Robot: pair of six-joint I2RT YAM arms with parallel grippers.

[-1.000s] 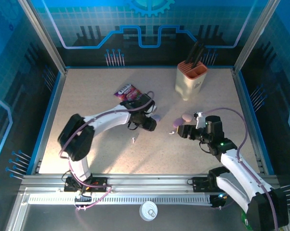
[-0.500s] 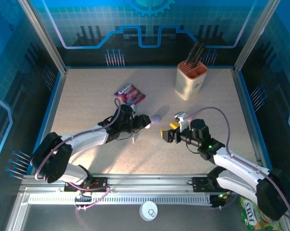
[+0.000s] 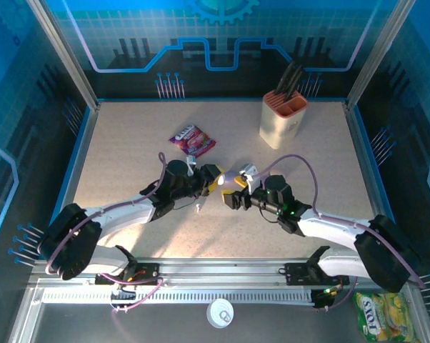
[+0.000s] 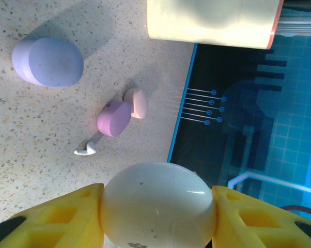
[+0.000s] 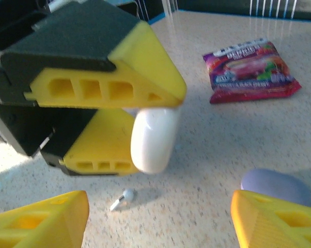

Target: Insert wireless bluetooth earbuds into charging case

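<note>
Well, the biggest thing is the speckled table [image 3: 129, 143]. A cream holder [image 3: 283, 121] stands at the back, and a purple snack packet [image 3: 192, 139] lies nearer the middle. The two arms meet in the middle of the table.

The left gripper [image 4: 156, 199] is pinching a white case [image 5: 152, 137] shaped like an egg, with one yellow finger on each side. The case looks closed and seems to be lifted off the table. The right gripper [image 5: 158, 209] is spread wide with nothing in it, and it faces the white case from close by.

A lilac case [image 4: 48, 61], also closed, sits on the table near them. A pink case [image 4: 119, 114] and a purple case lie farther off, both closed.

Then come the tiny things. One white earbud [image 5: 122, 199] lies on the table below the held case. Another white earbud [image 4: 87, 150] lies just beside the purple case.

I think the earbuds are very light, hard and smooth. They could slip or flick away if squeezed wrong. The best place to grab is probably across the round end, with a gentle pinch and the stem left free. The white case is smooth too, so it may turn in the fingers. It has to be opened first.
</note>
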